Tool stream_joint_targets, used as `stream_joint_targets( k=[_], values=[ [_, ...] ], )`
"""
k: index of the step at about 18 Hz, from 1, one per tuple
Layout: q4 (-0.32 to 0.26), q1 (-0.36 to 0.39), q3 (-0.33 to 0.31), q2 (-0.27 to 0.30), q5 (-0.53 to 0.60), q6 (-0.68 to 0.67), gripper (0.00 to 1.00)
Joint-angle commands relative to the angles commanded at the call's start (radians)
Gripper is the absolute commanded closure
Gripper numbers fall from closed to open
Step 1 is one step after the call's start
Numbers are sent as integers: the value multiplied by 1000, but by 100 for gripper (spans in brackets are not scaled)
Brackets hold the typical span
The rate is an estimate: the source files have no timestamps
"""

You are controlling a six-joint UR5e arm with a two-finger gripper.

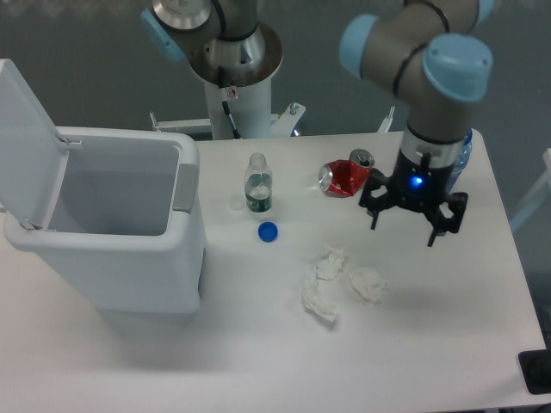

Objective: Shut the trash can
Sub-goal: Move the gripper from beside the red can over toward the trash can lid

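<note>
White trash can (112, 232) at tabletop's left edge, lid up; gripper (403, 225) near right edge, jaws spread, empty.

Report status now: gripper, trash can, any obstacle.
Gripper open, empty, above the table's right side. Trash can open, lid upright. Bottle and cap between them.

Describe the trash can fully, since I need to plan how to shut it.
The trash can is a big white rectangular plastic bin with rounded corners, standing upright on the table's left side. Its flat lid is open, hinged at the left edge and raised near vertical. A grey latch panel sits on the right rim. Nothing touches it.
</note>
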Motion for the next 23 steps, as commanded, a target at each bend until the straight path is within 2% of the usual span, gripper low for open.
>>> stream_joint_targets(
  k=[2,5,10,13,20,23],
  values=[
    [0,-23,5,48,-51,-60,47],
    [2,-52,5,124,-100,-167,60],
    [8,-121,18,209,-149,-370,74],
    [11,-178,18,256,-152,-431,82],
    [12,-334,18,350,-152,-497,89],
    [21,-408,20,361,-152,-491,89]
  ],
)
